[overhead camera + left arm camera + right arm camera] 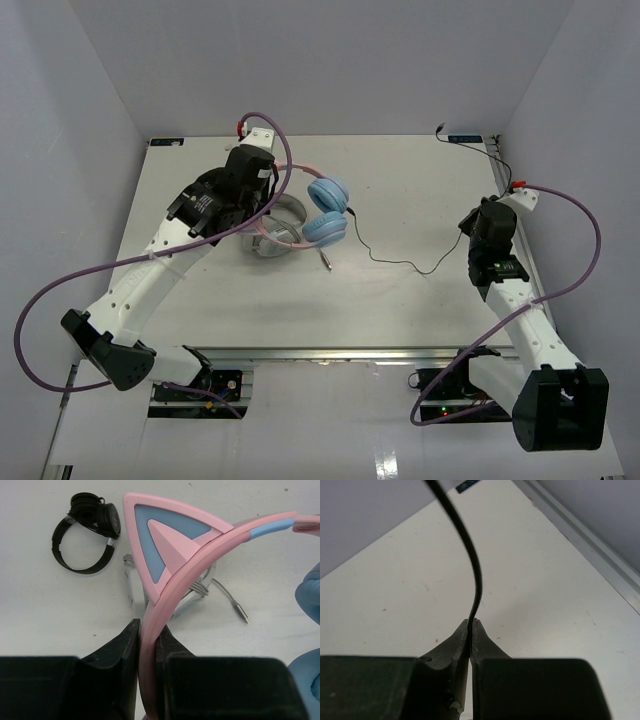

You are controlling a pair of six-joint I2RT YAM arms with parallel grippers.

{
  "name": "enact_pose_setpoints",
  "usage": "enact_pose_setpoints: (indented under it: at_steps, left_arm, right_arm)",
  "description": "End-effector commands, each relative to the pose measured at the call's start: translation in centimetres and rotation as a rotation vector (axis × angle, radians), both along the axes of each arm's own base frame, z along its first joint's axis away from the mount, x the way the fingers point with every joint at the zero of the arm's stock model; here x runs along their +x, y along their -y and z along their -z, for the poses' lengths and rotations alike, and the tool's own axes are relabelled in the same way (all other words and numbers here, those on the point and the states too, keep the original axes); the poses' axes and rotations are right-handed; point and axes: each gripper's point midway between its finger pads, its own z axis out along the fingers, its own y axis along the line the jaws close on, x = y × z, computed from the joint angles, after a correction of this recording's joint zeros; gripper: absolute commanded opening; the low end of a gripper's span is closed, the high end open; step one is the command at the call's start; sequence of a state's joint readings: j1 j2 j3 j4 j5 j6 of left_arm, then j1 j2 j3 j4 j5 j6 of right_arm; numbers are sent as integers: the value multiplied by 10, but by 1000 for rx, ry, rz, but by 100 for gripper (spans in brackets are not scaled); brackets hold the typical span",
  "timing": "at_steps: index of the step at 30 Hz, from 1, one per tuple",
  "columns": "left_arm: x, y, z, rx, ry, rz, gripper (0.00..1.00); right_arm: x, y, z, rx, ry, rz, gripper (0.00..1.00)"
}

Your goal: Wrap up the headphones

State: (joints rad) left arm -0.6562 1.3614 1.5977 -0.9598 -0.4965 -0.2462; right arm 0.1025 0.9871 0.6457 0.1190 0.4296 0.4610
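Note:
The headphones [326, 209] hang above the table, their two light blue ear cups side by side. My left gripper [262, 200] is shut on their pink cat-eared headband [200, 555], which passes between the jaws in the left wrist view, where the gripper [148, 630] sits below a pink and blue ear. An ear cup [310, 595] shows at the right edge. The thin dark cable [395, 262] runs right from the cups across the table to my right gripper [468, 228]. In the right wrist view that gripper [471, 622] is shut on the cable [475, 580].
Grey-white headphones [275, 238] with a grey cord and plug [241, 612] lie under the pink headband. Small black headphones [85, 535] lie beyond them. The thin dark cable runs on along the back right corner by a metal rail [600, 555]. Walls enclose the table.

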Motion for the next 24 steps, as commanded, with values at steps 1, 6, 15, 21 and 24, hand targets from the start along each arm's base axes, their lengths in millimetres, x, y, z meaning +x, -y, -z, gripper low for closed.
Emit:
enact_pose_setpoints:
  at_steps: [1,6,15,21,24]
  left_arm:
    - [10,-19,-31,-26,121,-137,0]
    - [11,-8,-27,-69,119,-90,0]
    - [8,4,-40,-158,160,-32,0]
    - [9,5,-44,-157,172,-17,0]
    - [6,14,-46,-184,156,31,0]
  right_arm:
    - [-1,30,35,68,-80,131,8]
    - [5,11,62,99,-164,20,8]
    - [5,-7,79,38,-284,-143,53]
    - [-3,-26,12,-49,-165,-297,72]
    - [-19,-55,-36,-109,-47,-453,72]
